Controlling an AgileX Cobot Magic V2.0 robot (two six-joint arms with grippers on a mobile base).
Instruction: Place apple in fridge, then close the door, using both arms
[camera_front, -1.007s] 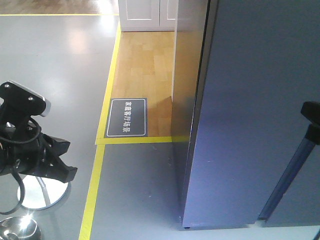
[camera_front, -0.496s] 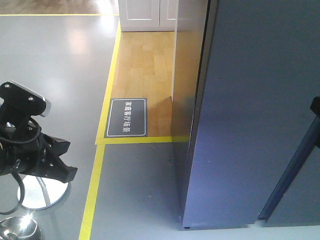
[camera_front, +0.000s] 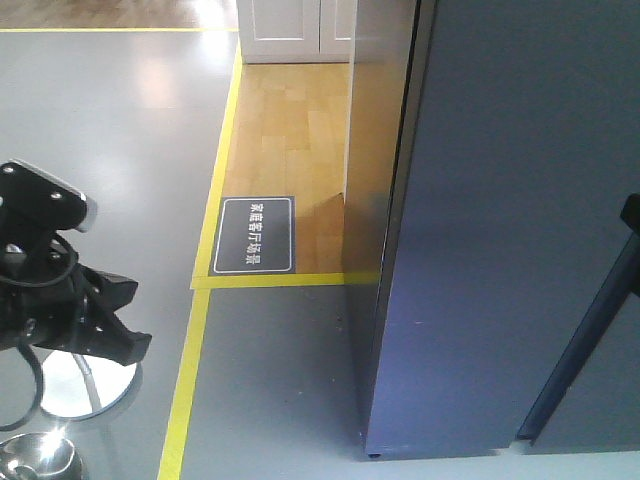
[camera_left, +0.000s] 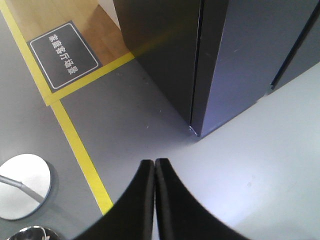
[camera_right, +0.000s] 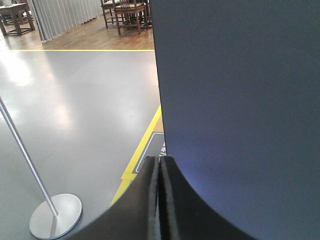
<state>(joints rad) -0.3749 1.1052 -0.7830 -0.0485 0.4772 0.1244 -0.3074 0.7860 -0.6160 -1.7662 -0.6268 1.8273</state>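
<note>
Gone from the right edge of the front-facing view is most of the black right arm: a second ago its tip stood high against the door (camera_front: 500, 230), and now only a dark sliver (camera_front: 632, 215) shows there. The door's dark grey-blue face stands flush with the fridge (camera_front: 375, 150) side, with only a thin seam between them, so I judge the closing push done and the arm at a standstill. The left arm's camera housing (camera_front: 45, 200) has tipped slightly; the left hand (camera_front: 120, 345) hangs low, well left of the fridge.

From the left wrist, the left hand (camera_left: 154, 167) is clenched, fingers (camera_left: 142, 195) pressed together on nothing, and the fridge's bottom corner (camera_left: 195, 131) lies ahead and slightly right of it, apart, across bare floor (camera_left: 260, 150).

From the right wrist, the right hand (camera_right: 160, 162) is likewise clenched and empty, its tips just at the door (camera_right: 240, 110), which fills everything ahead and to the right; contact I cannot tell.

The apple shows in no view; presumably it sits inside, behind the door.
</note>
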